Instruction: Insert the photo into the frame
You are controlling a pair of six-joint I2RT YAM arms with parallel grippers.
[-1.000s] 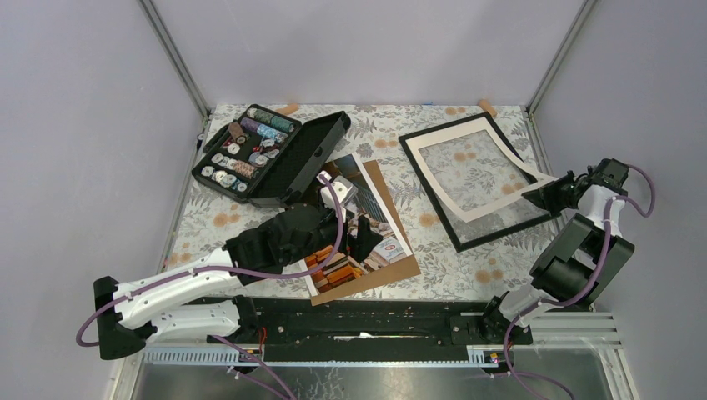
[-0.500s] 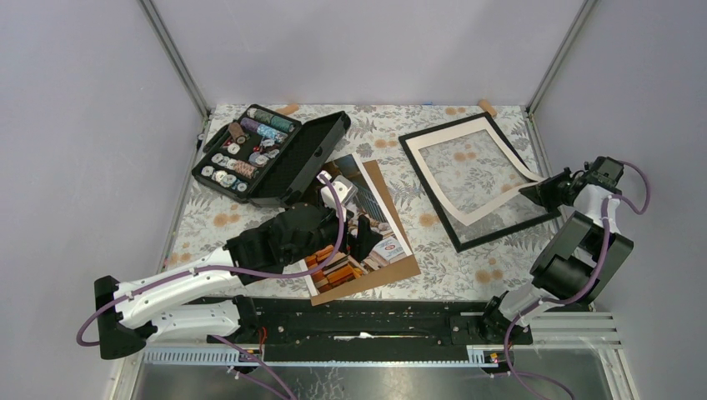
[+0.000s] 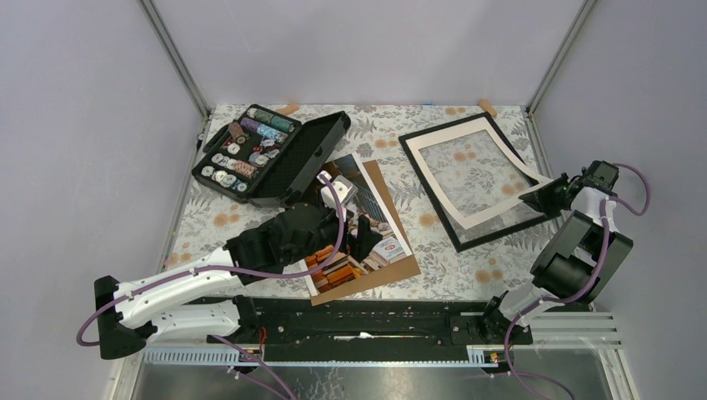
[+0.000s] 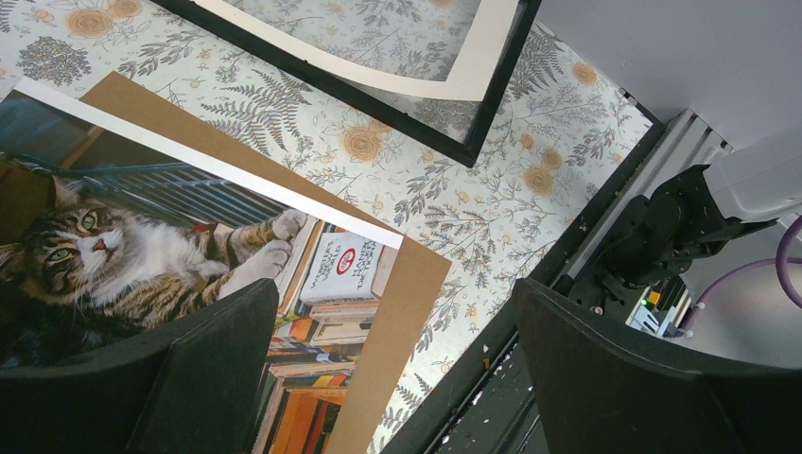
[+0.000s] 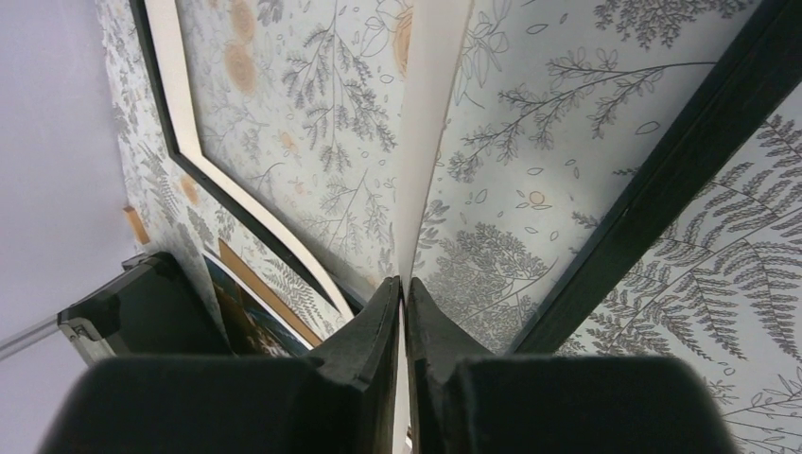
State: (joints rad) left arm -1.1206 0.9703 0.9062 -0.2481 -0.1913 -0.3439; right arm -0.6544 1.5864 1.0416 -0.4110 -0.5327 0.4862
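**While my right gripper [image 5: 402, 293] pinches the cream mat [image 5: 427, 113], the photo [image 4: 189, 236] lies outside the frame [image 3: 500, 234]**

I see its jaws pressed onto the mat's corner, holding it lifted off the frame's right side. Left of the frame, the photo lies flat on a brown board [image 4: 416, 274], and my left gripper [image 4: 395, 293] hovers high above it, jaws spread wide.

spool case [image 3: 271, 154] hogs 10 o'clock, left arm [image 3: 283, 237] sprawled at 7. bare desk [image 3: 421, 221] lane between brown board [image 3: 375, 277] and frame [image 3: 440, 187] free, 12 o'clock too.
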